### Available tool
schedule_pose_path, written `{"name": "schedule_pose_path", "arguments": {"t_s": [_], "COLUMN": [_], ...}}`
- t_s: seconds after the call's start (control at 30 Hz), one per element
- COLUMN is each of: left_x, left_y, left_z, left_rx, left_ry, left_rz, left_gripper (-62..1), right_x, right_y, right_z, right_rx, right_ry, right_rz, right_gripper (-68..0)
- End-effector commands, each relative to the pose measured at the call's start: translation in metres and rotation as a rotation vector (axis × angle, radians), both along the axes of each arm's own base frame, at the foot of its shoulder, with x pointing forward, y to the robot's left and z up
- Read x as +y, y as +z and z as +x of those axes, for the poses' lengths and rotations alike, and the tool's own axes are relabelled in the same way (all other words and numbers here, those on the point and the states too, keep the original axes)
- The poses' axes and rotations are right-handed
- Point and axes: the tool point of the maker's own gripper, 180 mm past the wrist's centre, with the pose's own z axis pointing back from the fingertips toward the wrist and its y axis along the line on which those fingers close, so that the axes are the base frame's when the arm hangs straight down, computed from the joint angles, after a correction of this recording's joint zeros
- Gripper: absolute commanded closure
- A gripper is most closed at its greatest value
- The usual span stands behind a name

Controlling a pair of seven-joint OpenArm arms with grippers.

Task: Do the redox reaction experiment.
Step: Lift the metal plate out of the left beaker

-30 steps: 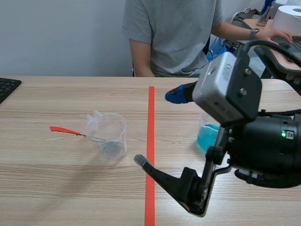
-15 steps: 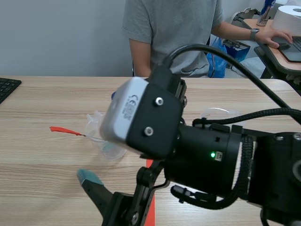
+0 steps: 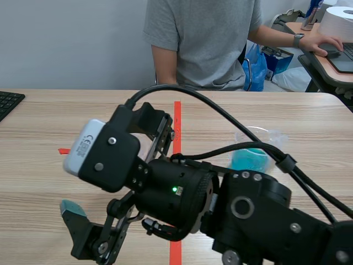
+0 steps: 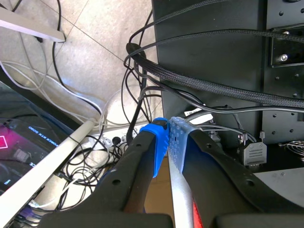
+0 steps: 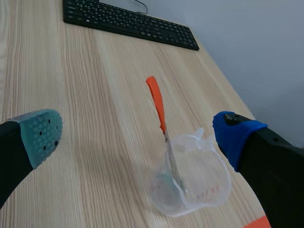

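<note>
A clear plastic beaker (image 5: 192,183) stands on the wooden table with a spoon in it, whose orange-red handle (image 5: 156,102) sticks out toward the keyboard. My right gripper (image 5: 137,137) hangs open above and around this beaker, holding nothing. In the scene view the right arm reaches across from the right and hides the clear beaker. Only its lower fingertip pad (image 3: 71,208) and the tip of the spoon handle (image 3: 63,150) show. A second beaker (image 3: 251,157) holds blue liquid, right of the tape line. My left gripper (image 4: 167,142) is off the table, shut with its pads pressed together.
A person in a grey shirt (image 3: 204,38) sits across the table. A black keyboard (image 5: 128,23) lies at the far left edge. An orange-red tape line (image 3: 177,118) runs down the table's middle. Beyond the left gripper are cables (image 4: 142,71) and a black cabinet (image 4: 228,47).
The right arm has swung left across the tape line, from beside the blue-liquid beaker to over the clear beaker, which it now hides in the scene view. Its fingers stay open.
</note>
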Motion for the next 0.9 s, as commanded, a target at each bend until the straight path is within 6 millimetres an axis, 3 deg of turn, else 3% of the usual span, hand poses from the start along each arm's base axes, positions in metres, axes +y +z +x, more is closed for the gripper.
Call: {"name": "schedule_pose_path", "arguments": {"t_s": [0.0, 0.23, 0.5, 0.67, 0.87], "left_x": [0.001, 0.001, 0.001, 0.001, 0.001], "left_y": [0.003, 0.003, 0.003, 0.003, 0.003], "left_z": [-0.003, -0.003, -0.003, -0.003, -0.003], "left_rx": [-0.002, -0.002, -0.002, -0.002, -0.002], "left_ry": [0.002, 0.002, 0.002, 0.002, 0.002], "left_rz": [-0.004, -0.004, -0.004, -0.004, -0.004], "left_gripper": [-2.3, -2.3, -2.3, -2.3, -2.3], "right_x": [0.008, 0.034, 0.048, 0.046, 0.036], "right_y": [0.013, -0.002, -0.012, -0.011, -0.014], "right_z": [0.006, 0.015, 0.029, 0.033, 0.041], "right_rx": [-0.046, -0.049, -0.04, -0.083, -0.131], "right_ry": [-0.003, -0.013, -0.064, -0.089, -0.136], "right_rz": [0.031, 0.019, 0.012, 0.0, -0.025], "right_gripper": [-67.9, -67.9, -67.9, -51.8, -41.7]}}
